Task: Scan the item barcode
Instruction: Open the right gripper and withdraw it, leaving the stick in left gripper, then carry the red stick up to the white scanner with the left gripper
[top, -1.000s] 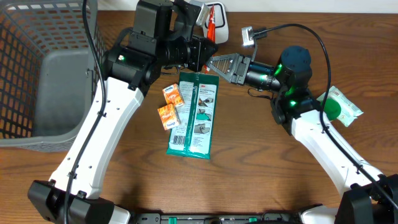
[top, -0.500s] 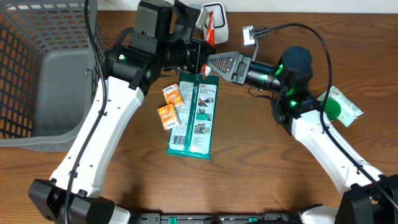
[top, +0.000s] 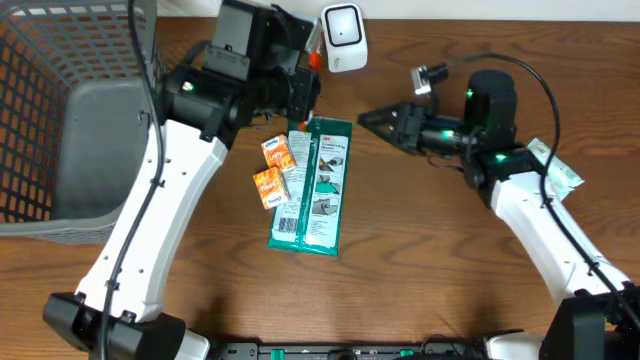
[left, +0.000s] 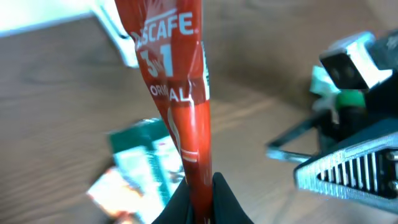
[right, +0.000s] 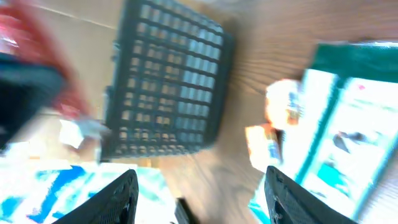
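Nescafe sachet (left: 177, 93) stands clamped in my left pincer (left: 202, 199) just beside the scanner (top: 342, 35), so its barcode can face it; my right pincer (right: 202, 196) gapes empty, farther off.

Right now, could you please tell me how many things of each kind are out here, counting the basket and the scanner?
Small orange packets: 2
Long green pack: 1, as far as I can tell
Green pouch under the right arm: 1
Red coffee sachet: 1
Scanner: 1
Basket: 1
Total: 7
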